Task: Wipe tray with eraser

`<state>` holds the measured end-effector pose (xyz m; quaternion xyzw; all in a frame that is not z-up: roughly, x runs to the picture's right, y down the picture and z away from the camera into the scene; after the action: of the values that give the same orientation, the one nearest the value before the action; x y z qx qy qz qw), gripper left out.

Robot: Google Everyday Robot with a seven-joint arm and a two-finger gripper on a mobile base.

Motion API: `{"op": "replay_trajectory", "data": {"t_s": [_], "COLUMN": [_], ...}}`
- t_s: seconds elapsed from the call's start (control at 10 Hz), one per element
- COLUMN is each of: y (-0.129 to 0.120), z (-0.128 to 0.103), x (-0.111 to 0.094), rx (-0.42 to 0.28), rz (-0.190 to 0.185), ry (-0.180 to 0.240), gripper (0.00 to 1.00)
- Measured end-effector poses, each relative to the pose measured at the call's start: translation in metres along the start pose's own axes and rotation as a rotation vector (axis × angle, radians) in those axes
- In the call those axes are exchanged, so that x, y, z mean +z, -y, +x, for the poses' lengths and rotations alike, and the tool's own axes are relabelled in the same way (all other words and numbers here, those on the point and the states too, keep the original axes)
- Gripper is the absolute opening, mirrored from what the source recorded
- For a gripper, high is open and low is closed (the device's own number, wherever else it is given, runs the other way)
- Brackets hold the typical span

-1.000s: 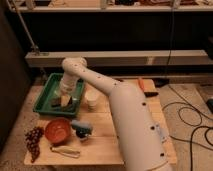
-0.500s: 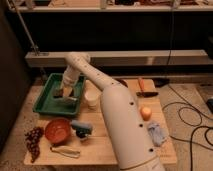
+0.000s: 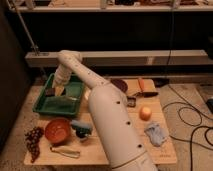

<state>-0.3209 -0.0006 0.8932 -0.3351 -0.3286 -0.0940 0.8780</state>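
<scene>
The white arm's gripper (image 3: 59,88) is held well above the floor of the large, shallow green plastic tray (image 3: 69,103), at its far left. It is just beside the small dark rectangular eraser (image 3: 50,92). I cannot tell whether it clamps the eraser. The wiping step seems under way. Next, the eraser needs sweeping flat across the tray floor toward the near right.

A wooden table (image 3: 162,150) carries the green tray (image 3: 70,107). Just in front of the tray sit a red bowl (image 3: 57,131), grapes (image 3: 34,140) and a blue-grey object (image 3: 81,127). Well right of the tray lie an orange fruit (image 3: 145,113) and a blue cloth (image 3: 156,134). The gripper (image 3: 56,89) hangs over the tray's far left part.
</scene>
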Motion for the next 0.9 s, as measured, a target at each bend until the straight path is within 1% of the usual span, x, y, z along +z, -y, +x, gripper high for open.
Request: {"op": "replay_trajectory", "data": {"t_s": [0.1,0.2,0.5,0.6,0.8,0.9], "y": [-0.005,-0.018,-0.053,-0.060,-0.067,-0.070], "z": [-0.007,-0.015,-0.012,-0.005,0.013,0.031], "x": [0.003,0.010,0.027,0.030,0.028,0.020], "rx": [-0.018,-0.047,-0.083,-0.080,-0.064,-0.042], "rz": [-0.011,-0.037,-0.104,-0.119,-0.129,-0.126], "ry": [-0.002,-0.009,-0.032,-0.039,-0.049,-0.056], "gripper": [0.00,0.00,0.00,0.00,0.00,0.00]}}
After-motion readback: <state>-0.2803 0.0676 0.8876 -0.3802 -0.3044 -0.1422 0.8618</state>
